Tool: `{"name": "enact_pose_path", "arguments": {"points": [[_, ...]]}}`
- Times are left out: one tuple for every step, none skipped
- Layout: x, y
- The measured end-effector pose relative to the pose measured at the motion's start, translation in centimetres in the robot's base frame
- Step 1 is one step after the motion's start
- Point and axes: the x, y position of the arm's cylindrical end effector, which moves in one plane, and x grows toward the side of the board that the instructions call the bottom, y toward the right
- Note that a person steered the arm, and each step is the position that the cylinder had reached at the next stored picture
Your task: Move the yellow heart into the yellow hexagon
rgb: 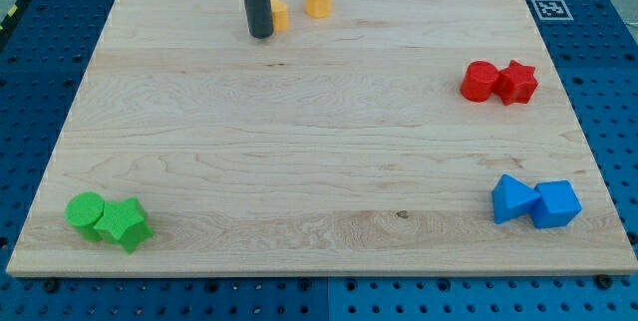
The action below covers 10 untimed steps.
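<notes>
Near the desk's point(299, 161) top edge, my tip point(261, 35), a bare rod tool grasping nothing, touches the half-hidden yellow heart point(281, 14), not yet against the yellow hexagon point(318, 0).

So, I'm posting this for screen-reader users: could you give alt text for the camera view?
My tip rests just left of the yellow heart, partly hiding it; the yellow hexagon sits apart to its right, near the wooden board's top edge. Pairs of red, blue and green blocks sit elsewhere.
</notes>
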Motion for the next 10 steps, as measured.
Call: {"name": "enact_pose_path", "arguments": {"points": [[-0.5, -1.7], [-0.7, -3.2], [-1.0, -3.2], [-3.5, -2.0], [-4.2, -0.2], [-3.7, -0.2], [-2.1, -0.2], [-0.7, -0.2], [-0.7, -0.1], [-0.7, 1.7]]}}
